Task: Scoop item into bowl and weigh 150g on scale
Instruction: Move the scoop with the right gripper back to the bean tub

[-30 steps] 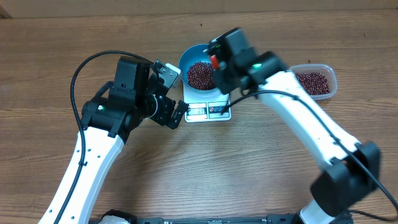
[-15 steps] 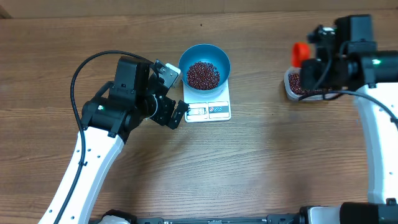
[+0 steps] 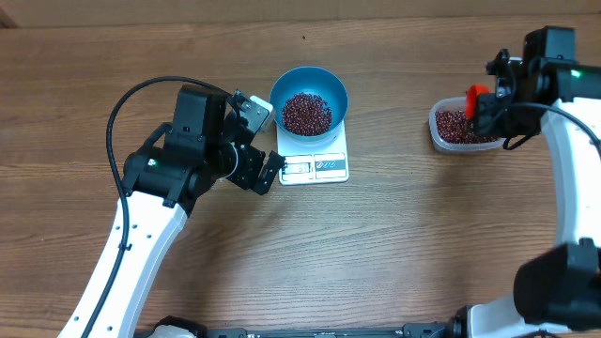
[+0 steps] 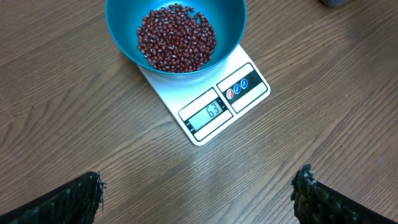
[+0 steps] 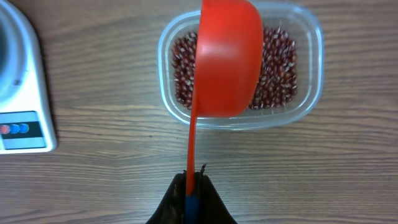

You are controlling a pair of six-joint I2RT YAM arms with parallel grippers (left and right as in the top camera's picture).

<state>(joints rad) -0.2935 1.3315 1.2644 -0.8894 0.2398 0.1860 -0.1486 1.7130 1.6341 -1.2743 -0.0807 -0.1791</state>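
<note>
The blue bowl (image 3: 279, 92) stands on the white scale (image 3: 316, 167), covering its 12 o'clock end. It holds a loose heap of dark red-brown beans (image 3: 307, 113) that covers the bowl's bottom. Seen from overhead, the scale's 6 o'clock edge is uncovered; there the display (image 4: 207, 112) reads 63, with the buttons (image 4: 237, 89) just beside it.

The left end effector (image 3: 266, 139) hangs at 9 o'clock of the scale, just beside it. Its jaws are spread as wide as they go and hold nothing. In the left wrist view the 2 fingertips (image 4: 87, 193) show at the lower corners, with bare wooden counter (image 4: 199, 180) between them.

Well apart from the scale, at its 3 o'clock, a clear plastic tub (image 5: 249, 120) lies on the counter with more of the same beans in it. The right end effector (image 5: 189, 190) is over the tub's 3 o'clock half in the overhead view. Its jaws are pinched tight on the end of the handle of a red scoop (image 5: 227, 56). In the right wrist view the thin handle runs from the jaws toward 12 o'clock, and the scoop's cup hangs over the tub, hiding its middle. Whether the cup touches the beans below, or carries any, cannot be told.
</note>
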